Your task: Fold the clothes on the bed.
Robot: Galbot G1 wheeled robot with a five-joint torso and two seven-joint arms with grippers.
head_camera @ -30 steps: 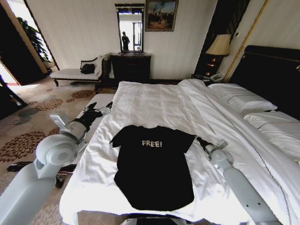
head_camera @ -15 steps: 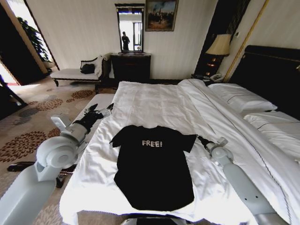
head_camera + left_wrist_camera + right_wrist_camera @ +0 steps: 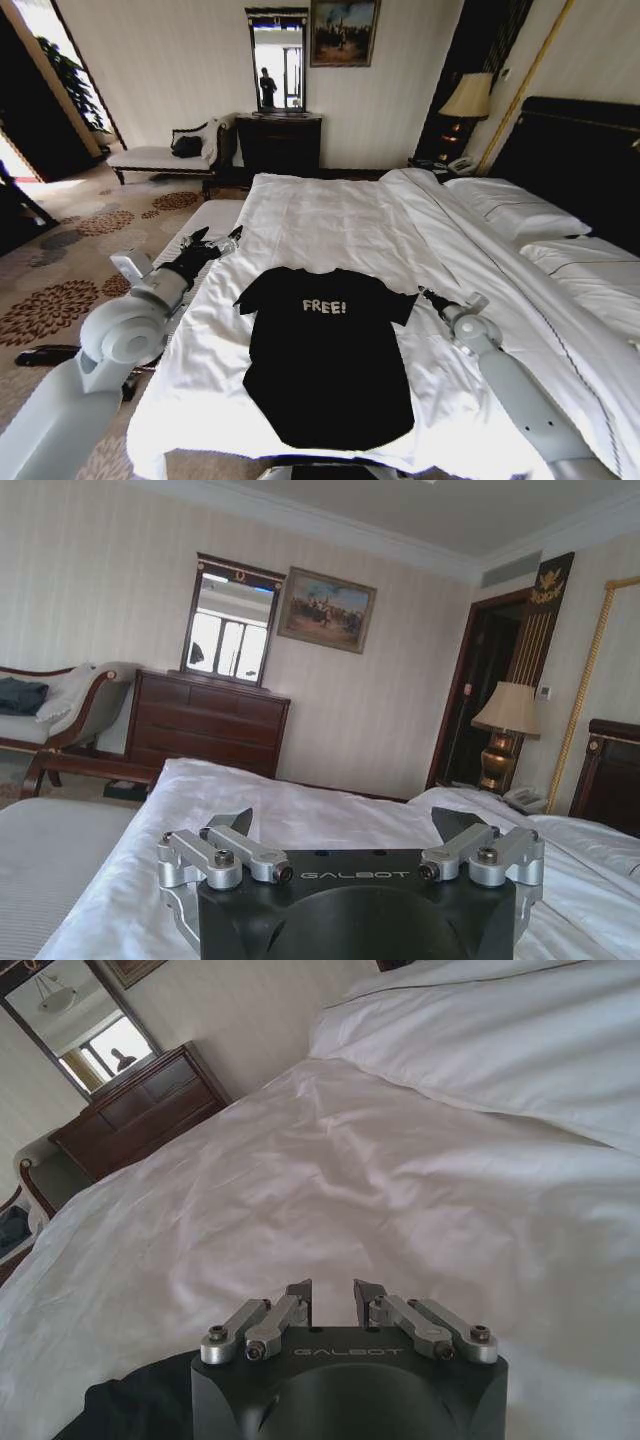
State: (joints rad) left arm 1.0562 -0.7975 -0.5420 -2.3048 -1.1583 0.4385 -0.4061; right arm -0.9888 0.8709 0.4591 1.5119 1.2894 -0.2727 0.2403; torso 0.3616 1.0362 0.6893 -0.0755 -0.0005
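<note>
The clothes are one black T-shirt (image 3: pixel 328 355) with white "FREE!" lettering, spread flat with its collar toward the far end, on the near part of the bed (image 3: pixel 330 215). My left gripper (image 3: pixel 215 238) hovers open over the bed's left edge, a little left of the shirt's left sleeve; the left wrist view shows the left gripper (image 3: pixel 342 825) with jaws wide apart over white sheet (image 3: pixel 300 805). My right gripper (image 3: pixel 425 293) sits low on the sheet just beside the right sleeve. In its wrist view the right gripper (image 3: pixel 332 1295) has a narrow gap and holds nothing; black cloth (image 3: pixel 130 1400) lies beside it.
A narrow white bench (image 3: pixel 205 215) stands along the bed's left side under my left arm. Pillows (image 3: pixel 515 205) and a dark headboard (image 3: pixel 585 160) are on the right. A dresser (image 3: pixel 278 142), a chaise (image 3: pixel 165 155) and a lamp (image 3: pixel 467 97) line the far wall.
My left arm has shifted slightly toward the bed. The right gripper has edged a little farther along the sheet beside the sleeve. The shirt has not moved.
</note>
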